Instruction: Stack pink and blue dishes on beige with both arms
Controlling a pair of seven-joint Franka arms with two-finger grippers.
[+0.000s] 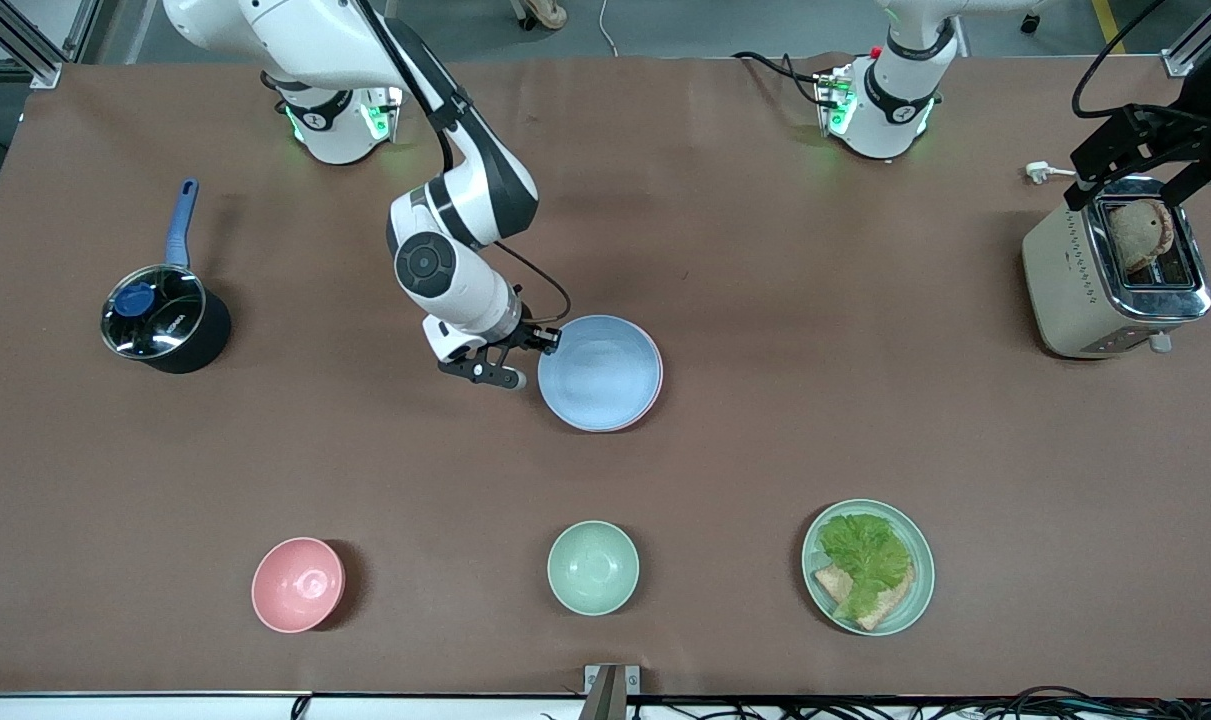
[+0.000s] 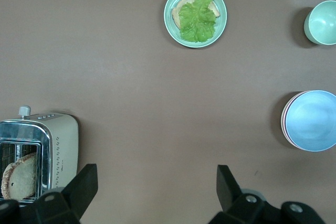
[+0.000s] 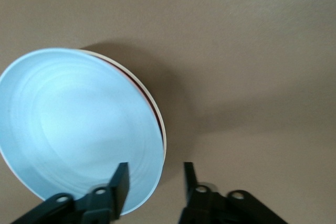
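Observation:
The light blue plate (image 1: 597, 372) lies at mid-table on top of a stack. The pink plate (image 1: 656, 392) shows only as a thin rim beneath it. In the right wrist view a cream sliver of the beige plate (image 3: 164, 136) peeks out at the stack's edge. My right gripper (image 1: 525, 360) is open at the stack's rim toward the right arm's end; one fingertip (image 3: 119, 178) is over the blue plate (image 3: 79, 124), the other over bare table. My left gripper (image 2: 157, 182) hangs high and open beside the toaster, holding nothing. The left wrist view also takes in the stack (image 2: 312, 120).
A toaster (image 1: 1075, 280) with a bread slice stands at the left arm's end. A lidded black pot (image 1: 165, 320) sits at the right arm's end. Along the front edge are a pink bowl (image 1: 298, 584), a mint bowl (image 1: 593, 567) and a mint plate (image 1: 920, 590) of lettuce and bread.

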